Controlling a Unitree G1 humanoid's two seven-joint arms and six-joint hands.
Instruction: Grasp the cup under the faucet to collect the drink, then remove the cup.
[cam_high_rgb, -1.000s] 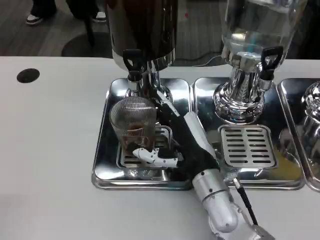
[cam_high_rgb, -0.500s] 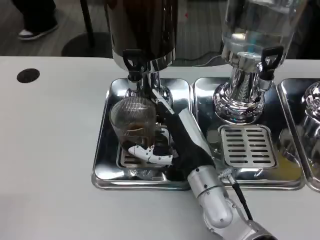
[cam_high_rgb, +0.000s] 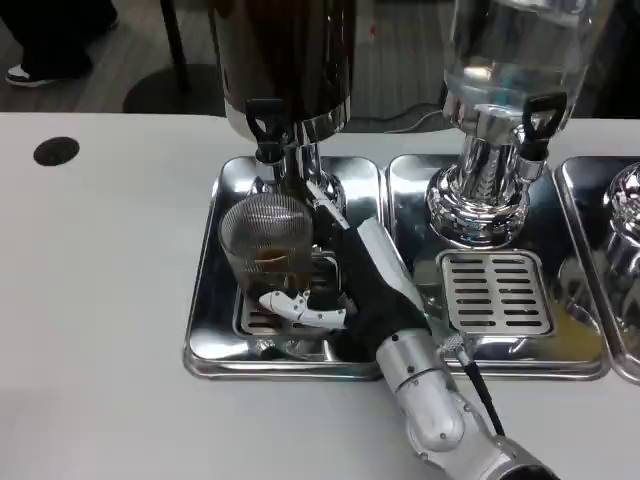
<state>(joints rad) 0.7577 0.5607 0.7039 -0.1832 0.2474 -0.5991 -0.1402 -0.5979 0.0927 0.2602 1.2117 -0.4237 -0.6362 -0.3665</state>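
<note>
Gripping the ribbed glass cup (cam_high_rgb: 265, 250) w/ fingers wrapped round its lower part, right hand (cam_high_rgb: 345, 285) holds it on the drip tray (cam_high_rgb: 215, 330), right under the dark dispenser's black faucet (cam_high_rgb: 266, 125); brown drink inside

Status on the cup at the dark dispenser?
Right hand wrapped around the cup. Cup upright on the drip tray under the black faucet, some brown drink inside. Nothing blocking the pull-out path.
</note>
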